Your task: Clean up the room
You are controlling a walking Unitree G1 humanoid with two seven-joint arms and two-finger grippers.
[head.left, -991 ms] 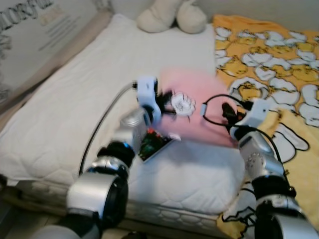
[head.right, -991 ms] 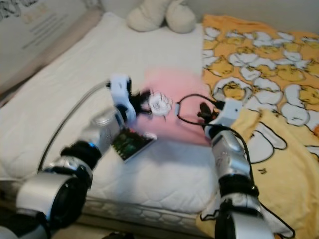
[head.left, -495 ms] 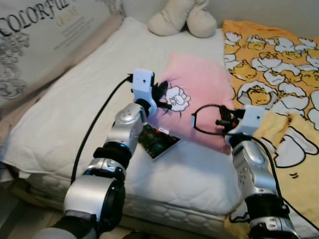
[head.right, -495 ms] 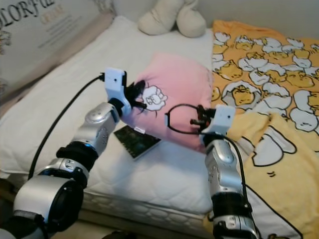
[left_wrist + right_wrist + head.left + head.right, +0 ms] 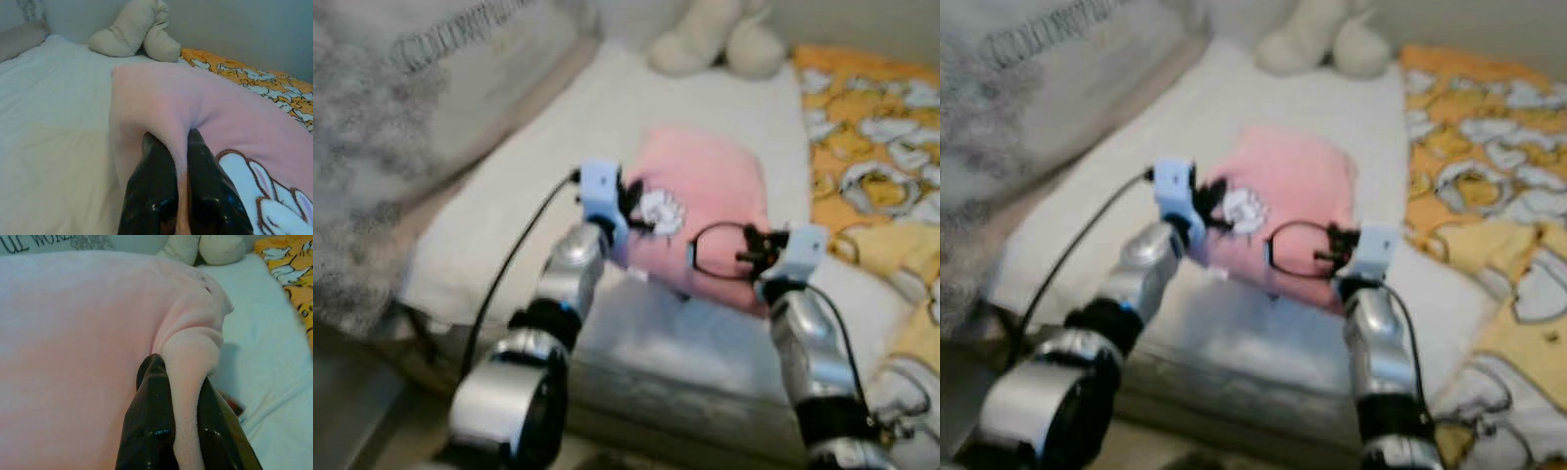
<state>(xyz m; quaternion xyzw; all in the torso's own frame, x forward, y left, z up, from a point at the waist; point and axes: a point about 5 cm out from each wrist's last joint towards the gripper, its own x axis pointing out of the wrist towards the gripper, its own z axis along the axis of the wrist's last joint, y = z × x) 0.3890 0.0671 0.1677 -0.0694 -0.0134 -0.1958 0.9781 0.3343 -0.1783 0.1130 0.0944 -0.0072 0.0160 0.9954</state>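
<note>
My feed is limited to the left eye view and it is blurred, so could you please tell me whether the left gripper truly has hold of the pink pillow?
Observer: Yes. In the left wrist view the left gripper is shut on a fold of the pink pillow.
Operator: Thank you. Is the right gripper gripping it too?
Observer: It is. The right gripper pinches a bunched edge of the pillow between its fingers.
Operator: What lies beyond the pillow?
Observer: A cream plush toy rests on the white mattress by the wall, with an orange patterned blanket beside it.
</note>
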